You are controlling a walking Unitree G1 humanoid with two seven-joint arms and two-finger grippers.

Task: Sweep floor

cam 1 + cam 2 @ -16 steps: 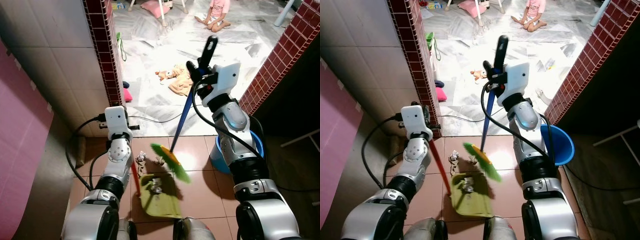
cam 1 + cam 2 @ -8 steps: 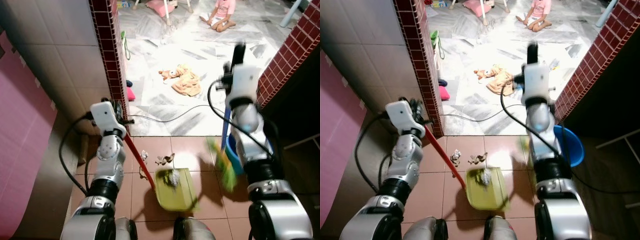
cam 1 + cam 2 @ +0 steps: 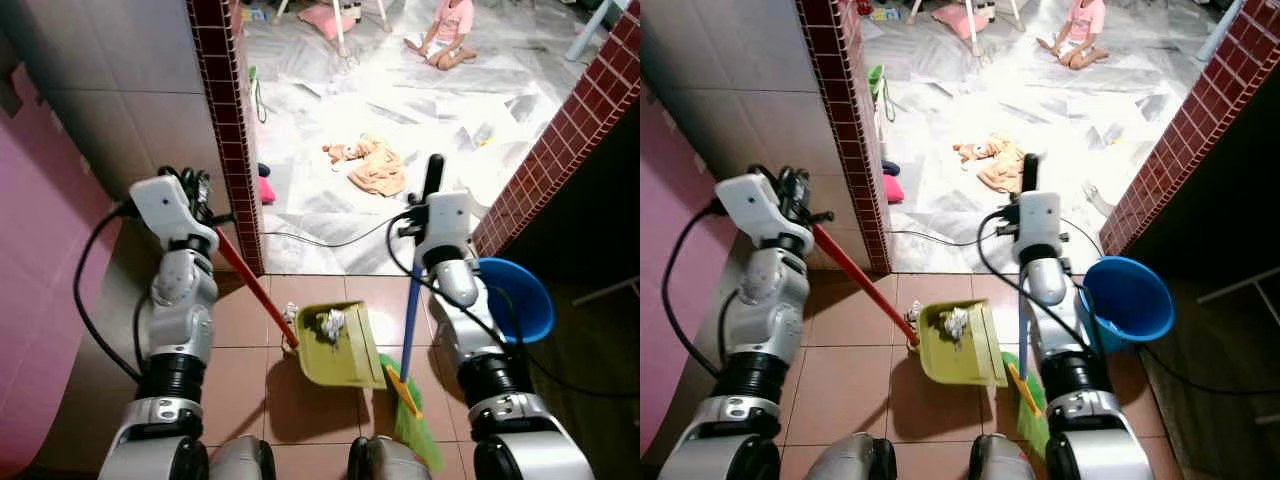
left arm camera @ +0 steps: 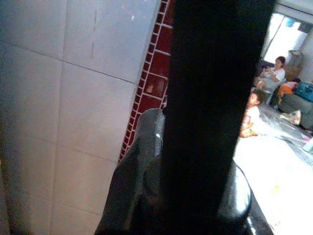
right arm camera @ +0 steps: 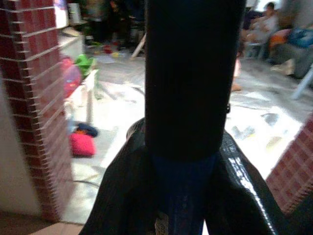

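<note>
A yellow-green dustpan (image 3: 340, 352) sits low over the brown floor tiles in front of my feet, with a crumpled white paper (image 3: 330, 322) in it. Its long red handle (image 3: 250, 288) slants up to my left gripper (image 3: 188, 186), which is shut on the handle's black end (image 4: 210, 98) beside the brick pillar. My right gripper (image 3: 431, 203) is shut on the broom's black grip (image 5: 193, 73). The blue broomstick (image 3: 409, 325) stands nearly upright, and its green bristles (image 3: 412, 425) rest on the tiles by my right foot. A small scrap (image 3: 910, 321) lies at the pan's left edge.
A red brick pillar (image 3: 228, 130) stands close on the left and a brick wall (image 3: 560, 130) on the right. A blue bucket (image 3: 1127, 299) sits beside my right arm. Beyond the opening are a black cable (image 3: 330, 240), a stuffed toy with a cloth (image 3: 368, 166) and a seated person (image 3: 447, 30).
My right arm has swung the broom in from beside the bucket, so the bristles now rest near my right foot. My left arm has risen, and the dustpan has slid forward and left.
</note>
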